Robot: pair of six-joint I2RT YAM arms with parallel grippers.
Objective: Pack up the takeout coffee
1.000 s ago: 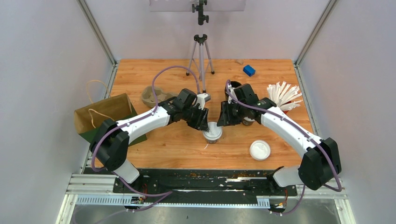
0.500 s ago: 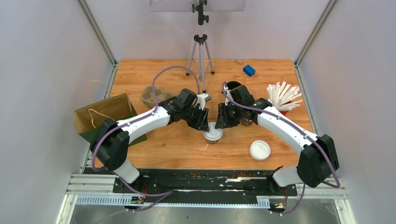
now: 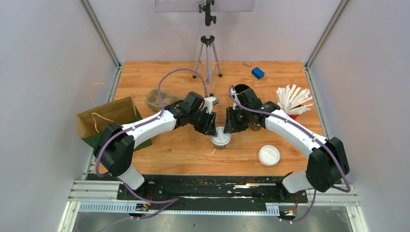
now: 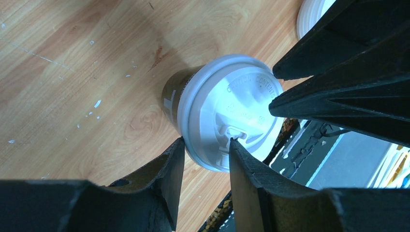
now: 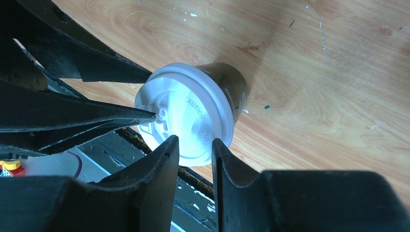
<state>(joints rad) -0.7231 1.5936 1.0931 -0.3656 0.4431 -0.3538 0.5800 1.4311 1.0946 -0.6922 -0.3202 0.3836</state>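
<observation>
Lidded coffee cup [image 3: 220, 139] upright on table, near side of tripod [image 3: 208, 53], toward arm bases.
Change over last second: right gripper [image 5: 194, 142] edged in toward cup, jaws narrowing astride lid rim. Left gripper [image 4: 206, 145] unmoved, jaws part-open astride opposite rim.
Real pinch on either side: cannot tell.
Judgement: lid still being seated or steadied; packing not begun.

A small dark brown paper cup [image 3: 220, 139], capped with a round white plastic sip lid, stands upright just left of and slightly beyond the loose flat white round lid [image 3: 269, 155].
</observation>
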